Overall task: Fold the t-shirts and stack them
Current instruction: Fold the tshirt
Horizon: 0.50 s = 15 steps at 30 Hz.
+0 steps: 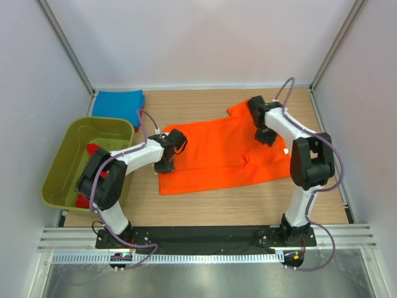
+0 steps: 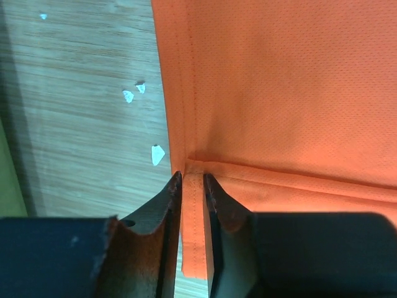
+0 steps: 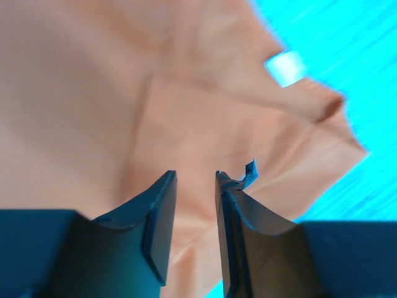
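We looked down from the top external camera, set high behind the arm bases and facing forward over the whole bench (image 1: 205, 205), far enough to take in both arms and the orange t-shirt (image 1: 217, 152) at centre. Our left wrist camera sat just behind the left gripper (image 2: 192, 176), very close, aimed at the shirt's hem, with bare bench at 9 o'clock. Our right wrist camera sat behind the right gripper (image 3: 194, 177), equally close, its picture soft and colour-shifted. All three views shared the orange cloth; from above, the left gripper lay at its 9 o'clock, the right at 2 o'clock.
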Motion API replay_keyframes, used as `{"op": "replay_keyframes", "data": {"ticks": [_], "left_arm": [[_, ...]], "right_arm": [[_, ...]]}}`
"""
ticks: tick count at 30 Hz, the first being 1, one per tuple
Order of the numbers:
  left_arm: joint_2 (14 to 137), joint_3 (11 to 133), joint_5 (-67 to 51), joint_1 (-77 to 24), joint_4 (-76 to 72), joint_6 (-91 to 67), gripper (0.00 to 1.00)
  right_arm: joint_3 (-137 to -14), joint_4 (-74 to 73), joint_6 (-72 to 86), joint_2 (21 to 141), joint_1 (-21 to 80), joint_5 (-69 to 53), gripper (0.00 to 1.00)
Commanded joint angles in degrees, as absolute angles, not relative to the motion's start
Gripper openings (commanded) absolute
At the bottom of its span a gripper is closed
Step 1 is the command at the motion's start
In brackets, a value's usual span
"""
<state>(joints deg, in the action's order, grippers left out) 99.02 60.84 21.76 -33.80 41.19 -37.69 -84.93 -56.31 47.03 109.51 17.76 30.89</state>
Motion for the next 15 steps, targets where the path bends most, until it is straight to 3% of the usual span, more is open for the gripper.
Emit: {"op": "replay_keyframes", "data": {"ticks": [1, 8, 15], "left_arm": [[95.1, 63.8, 24.0, -34.5, 42.9, -38.8, 0.22], [91.8, 66.8, 29.7, -38.9, 47.6, -38.0, 0.28], [89.1, 58.8, 24.5, -40.9, 42.0, -40.3, 0.29]], "right_arm": [[-81.8, -58.3, 44.2, 101.5, 8.5, 29.7, 0.39], [-63.9, -50.7, 42.2, 93.4, -9.1, 19.3, 0.4], [-56.9, -43.1, 43.1, 93.4, -11.7, 15.8, 0.37]]}}
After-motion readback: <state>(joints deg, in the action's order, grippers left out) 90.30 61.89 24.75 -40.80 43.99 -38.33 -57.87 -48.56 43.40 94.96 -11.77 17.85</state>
